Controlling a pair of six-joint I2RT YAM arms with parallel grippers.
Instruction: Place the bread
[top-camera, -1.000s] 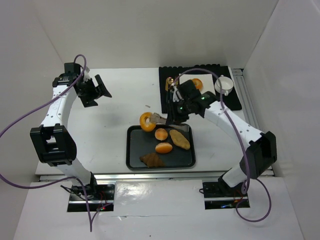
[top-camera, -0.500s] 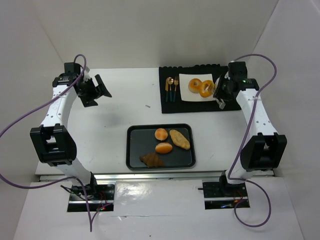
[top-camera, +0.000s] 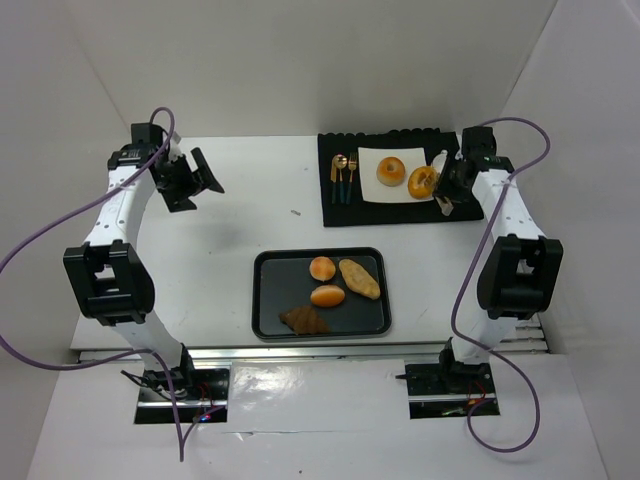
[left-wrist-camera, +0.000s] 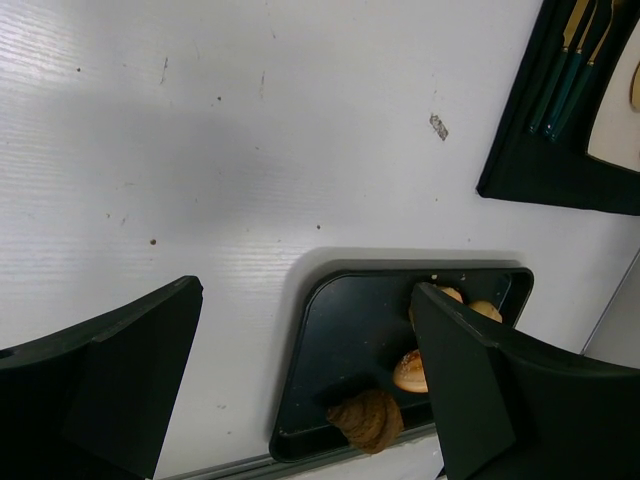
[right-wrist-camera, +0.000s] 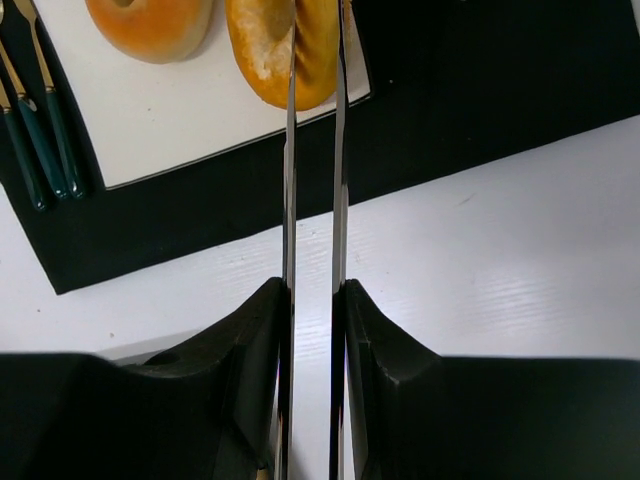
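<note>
One bread (top-camera: 390, 171) on plate (top-camera: 374, 192), other bread (right-wrist-camera: 262, 50) apparently pinched in right gripper (right-wrist-camera: 316, 25), left gripper (left-wrist-camera: 305, 292) spread.

A black tray (top-camera: 265, 300) sits on the white table (top-camera: 240, 200). In it lie a round bun (top-camera: 322, 268), an oval bun (top-camera: 328, 295), a long roll (top-camera: 360, 278) and a brown croissant (top-camera: 303, 320). Far back lies a black mat (top-camera: 340, 212) with a white plate (top-camera: 372, 190) on it. Cutlery (top-camera: 345, 180) lies beside the plate. A small white thing (top-camera: 440, 157) stands near, maybe a cup.
</note>
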